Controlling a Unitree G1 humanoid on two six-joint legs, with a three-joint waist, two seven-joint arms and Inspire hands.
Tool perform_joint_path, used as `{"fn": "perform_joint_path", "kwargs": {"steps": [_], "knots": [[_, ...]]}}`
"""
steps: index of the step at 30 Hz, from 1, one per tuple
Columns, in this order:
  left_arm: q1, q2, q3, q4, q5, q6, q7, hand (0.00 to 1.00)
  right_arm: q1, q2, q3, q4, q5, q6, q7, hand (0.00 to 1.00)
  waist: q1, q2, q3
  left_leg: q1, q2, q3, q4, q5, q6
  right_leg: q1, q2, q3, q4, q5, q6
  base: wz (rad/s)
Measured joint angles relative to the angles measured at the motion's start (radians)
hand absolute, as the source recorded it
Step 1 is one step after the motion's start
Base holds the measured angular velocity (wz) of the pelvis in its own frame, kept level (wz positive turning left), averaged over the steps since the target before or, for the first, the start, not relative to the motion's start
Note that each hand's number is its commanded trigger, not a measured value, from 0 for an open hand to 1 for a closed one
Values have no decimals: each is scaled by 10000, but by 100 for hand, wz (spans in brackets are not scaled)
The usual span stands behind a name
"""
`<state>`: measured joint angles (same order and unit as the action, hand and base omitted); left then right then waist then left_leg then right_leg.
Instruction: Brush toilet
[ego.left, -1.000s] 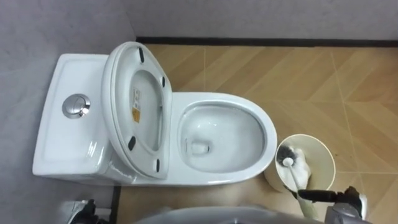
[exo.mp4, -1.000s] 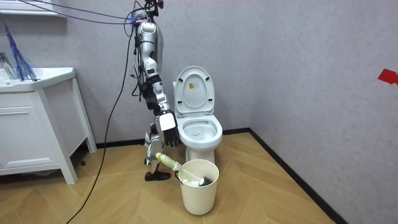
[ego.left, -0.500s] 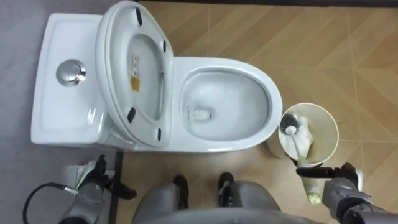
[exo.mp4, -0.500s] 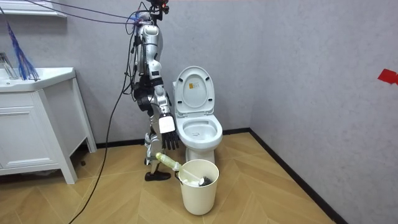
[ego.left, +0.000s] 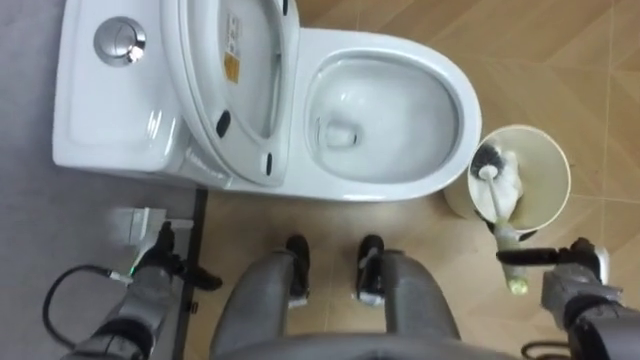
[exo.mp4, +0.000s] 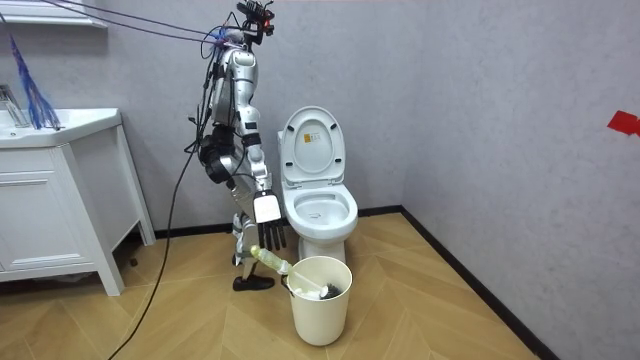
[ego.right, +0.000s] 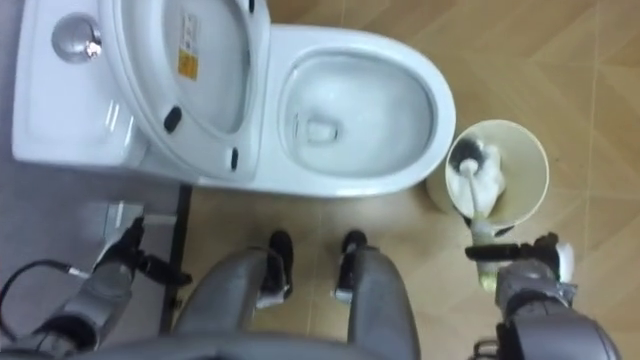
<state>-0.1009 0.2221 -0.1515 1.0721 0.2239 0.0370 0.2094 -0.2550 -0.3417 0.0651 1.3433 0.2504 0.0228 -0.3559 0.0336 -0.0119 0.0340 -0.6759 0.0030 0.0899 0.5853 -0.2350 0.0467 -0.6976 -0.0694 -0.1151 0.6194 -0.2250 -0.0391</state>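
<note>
Nothing scrubbed yet: the toilet brush (ego.left: 498, 190) sits head-down in the bucket (ego.left: 547, 158) right of the toilet bowl (ego.left: 470, 100), right hand (ego.left: 575, 285) near its handle, fingers loose and empty, left hand (ego.left: 152, 283) unreadable.

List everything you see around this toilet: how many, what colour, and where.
toilet: one, white, right in front of the robot
seat and lid: one set, white, raised
flush button: one, chrome, on the toilet behind the seat
bucket: one, cream, beside the toilet's front, on the robot's right
toilet brush: one, pale handle, head down in the bucket
vanity cabinet: one, white, at the room view's left
red mark: one, at the room view's right edge
right hand: grey and black, open, by the brush handle's end
left hand: grey and black, low at the robot's left
</note>
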Motion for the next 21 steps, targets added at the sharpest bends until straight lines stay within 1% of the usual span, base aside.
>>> {"fn": "perform_joint_path", "kwargs": {"steps": [1,3,4,11,13,16,18,19,21], "knots": [[-127,-1,-128,-9,-12,-6,69,0,-56,-42,75,1,47,0,11,0,5,-15,10,-197,-8,-16,129,-8,6,-189,-9,-6,138,-20,-12,5],[-271,2,-141,-29,-25,-45,151,0,-114,-58,127,0,111,3,93,0,0,-17,11,-491,-9,-88,350,-42,0,-415,-9,-24,278,-40,-28,5],[-336,18,-140,-44,-40,-83,232,0,-162,-67,178,-1,153,11,144,0,21,-50,20,-681,-4,-94,518,-85,-3,-595,-5,-13,413,-57,-40,0],[-340,134,-143,-168,-410,-125,424,0,-241,-173,317,-152,237,31,374,0,45,-50,24,-1667,44,-112,1430,-338,37,-1512,24,19,1158,-205,-51,-1],[-357,300,-142,-264,-692,-134,495,0,-407,-219,313,-160,359,77,508,0,59,-50,26,-2093,58,-105,1794,-429,54,-1935,25,67,1504,-277,-31,0],[-462,472,-137,-333,-708,-134,658,0,-653,-332,299,-155,359,134,534,0,84,-31,36,-2637,48,-95,2297,-541,93,-2494,3,103,2016,-423,-7,0],[-574,531,-140,-341,-717,-131,721,0,-785,-392,305,-152,348,144,553,0,116,-32,41,-2921,54,-97,2493,-564,106,-2781,-57,92,2265,-482,-11,8],[-630,557,-166,-349,-748,-132,735,0,-850,-443,305,-152,327,168,626,0,114,-35,46,-3042,42,-96,2574,-567,113,-2918,-157,37,2414,-518,-41,10],[-655,604,-284,-371,-763,-137,820,0,-976,-491,311,-151,309,216,736,0,148,-34,47,-3207,40,-92,2710,-609,81,-3088,-178,32,2558,-565,-58,3]]}}
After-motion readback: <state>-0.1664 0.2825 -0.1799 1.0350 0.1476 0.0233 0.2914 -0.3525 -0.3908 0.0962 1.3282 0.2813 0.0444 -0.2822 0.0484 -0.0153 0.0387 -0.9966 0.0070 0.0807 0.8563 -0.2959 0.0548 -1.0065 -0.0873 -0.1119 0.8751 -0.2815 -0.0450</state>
